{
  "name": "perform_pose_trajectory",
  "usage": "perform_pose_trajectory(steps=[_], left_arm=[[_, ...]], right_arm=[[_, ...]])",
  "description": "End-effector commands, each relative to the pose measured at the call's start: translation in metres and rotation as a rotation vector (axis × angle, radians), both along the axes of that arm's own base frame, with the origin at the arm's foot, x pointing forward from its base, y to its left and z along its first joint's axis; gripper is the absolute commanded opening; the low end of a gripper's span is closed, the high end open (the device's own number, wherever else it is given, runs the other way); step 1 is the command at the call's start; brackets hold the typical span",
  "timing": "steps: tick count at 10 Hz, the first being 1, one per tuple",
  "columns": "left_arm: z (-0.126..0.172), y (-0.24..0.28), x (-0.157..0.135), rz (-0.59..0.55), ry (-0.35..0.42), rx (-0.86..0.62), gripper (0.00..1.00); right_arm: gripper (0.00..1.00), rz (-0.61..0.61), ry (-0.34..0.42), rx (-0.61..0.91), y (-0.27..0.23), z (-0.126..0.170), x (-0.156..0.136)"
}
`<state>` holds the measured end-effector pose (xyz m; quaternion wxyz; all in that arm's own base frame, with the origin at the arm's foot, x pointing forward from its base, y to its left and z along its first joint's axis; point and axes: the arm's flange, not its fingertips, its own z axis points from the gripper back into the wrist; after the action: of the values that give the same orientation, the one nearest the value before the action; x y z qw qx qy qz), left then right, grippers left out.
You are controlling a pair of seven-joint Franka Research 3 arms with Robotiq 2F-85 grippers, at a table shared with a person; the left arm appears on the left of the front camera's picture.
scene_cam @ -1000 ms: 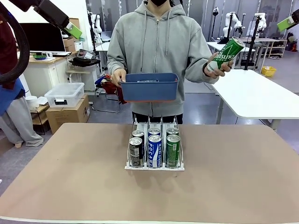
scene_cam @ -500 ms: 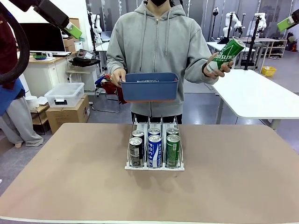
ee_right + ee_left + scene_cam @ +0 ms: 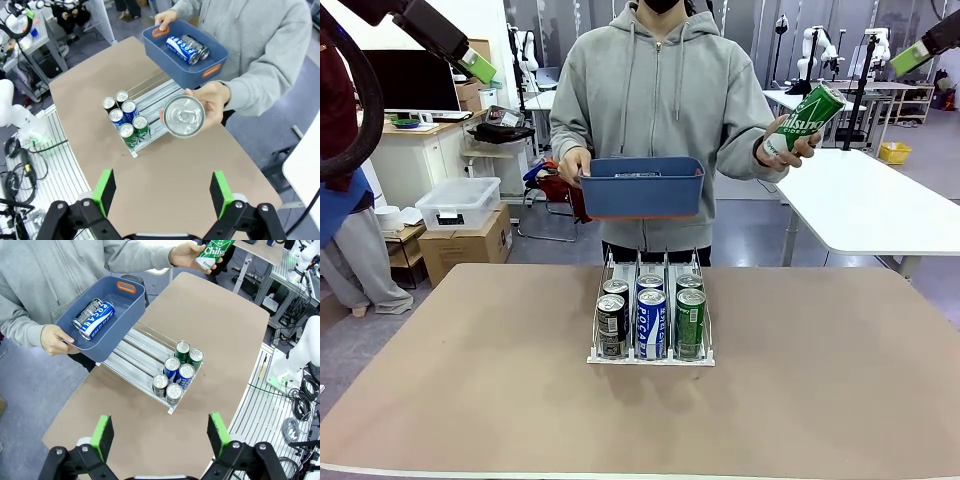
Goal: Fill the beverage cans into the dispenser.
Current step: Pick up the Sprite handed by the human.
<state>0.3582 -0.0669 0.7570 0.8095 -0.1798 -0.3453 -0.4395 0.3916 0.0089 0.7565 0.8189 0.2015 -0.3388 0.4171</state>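
The dispenser (image 3: 650, 358) stands mid-table with several beverage cans (image 3: 651, 322) in its three lanes, two deep: black-and-silver, blue-and-white, green. A person at the far side holds up a green can (image 3: 803, 118) in one hand. It appears top-on as a silver top (image 3: 184, 116) in the right wrist view and at the top edge (image 3: 212, 251) in the left wrist view. My left gripper (image 3: 475, 65) hangs open high at the upper left, my right gripper (image 3: 910, 58) open high at the upper right. From above, both (image 3: 160, 435) (image 3: 162, 192) stand empty, off to either side of the dispenser (image 3: 137, 352) (image 3: 160, 95).
The person's other hand holds a blue bin (image 3: 642, 195) above the dispenser's rear. It holds a blue-and-white can (image 3: 181, 50) and a black-and-silver can (image 3: 196, 47). From the left wrist, that bin (image 3: 131, 302) shows the blue-and-white can (image 3: 94, 319). A white table (image 3: 880, 200) stands at the right.
My right gripper has shifted slightly left and down at the top right. The person, the bin and the raised green can have barely moved.
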Motion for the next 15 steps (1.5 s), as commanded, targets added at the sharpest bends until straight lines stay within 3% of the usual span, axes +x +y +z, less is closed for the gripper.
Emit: perform_pose_trajectory(steps=[1, 6, 10, 15], left_arm=[[0.0, 0.0, 0.0, 0.0, 0.0, 0.0, 1.0], [0.0, 0.0, 0.0, 0.0, 0.0, 0.0, 1.0], [0.0, 0.0, 0.0, 0.0, 0.0, 0.0, 1.0], [0.0, 0.0, 0.0, 0.0, 0.0, 0.0, 1.0]], right_arm=[[1.0, 0.056, 0.023, -0.037, 0.007, 0.007, 0.014], [1.0, 0.113, 0.069, -0.074, 0.028, 0.004, 0.053], [1.0, 0.07, 0.063, -0.054, 0.029, 0.0, 0.044], [1.0, 0.113, 0.088, -0.087, 0.05, -0.006, 0.067]])
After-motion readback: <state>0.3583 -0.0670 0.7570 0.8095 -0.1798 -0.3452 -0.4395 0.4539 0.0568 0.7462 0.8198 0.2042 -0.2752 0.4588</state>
